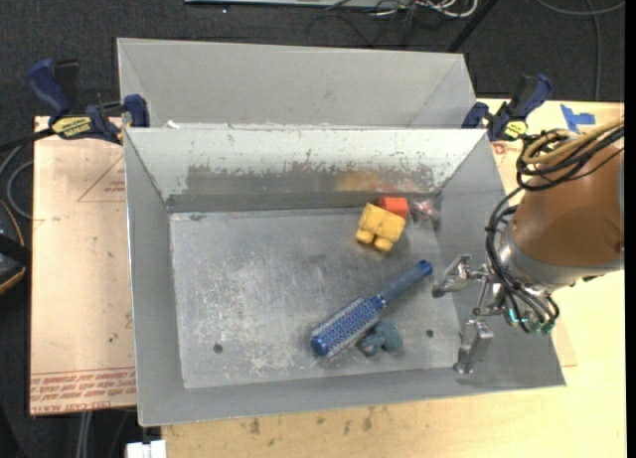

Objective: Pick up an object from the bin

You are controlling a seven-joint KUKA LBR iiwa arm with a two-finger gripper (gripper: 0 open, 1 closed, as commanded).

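Note:
My gripper (460, 315) hangs over the right side of the bin floor, open, with nothing between its fingers. One fingertip (447, 282) is just right of the handle end of a blue hairbrush (366, 312), which lies slanted across the lower middle of the bin. The other fingertip (466, 355) is near the bin's front right corner. A small grey-blue lump (383, 340) lies against the brush's bristle head.
A yellow toy block (381, 228) sits near the back wall with an orange block (396, 205) behind it and a small pale piece (425, 210) to its right. The arm's orange cover and cables stand over the right rim.

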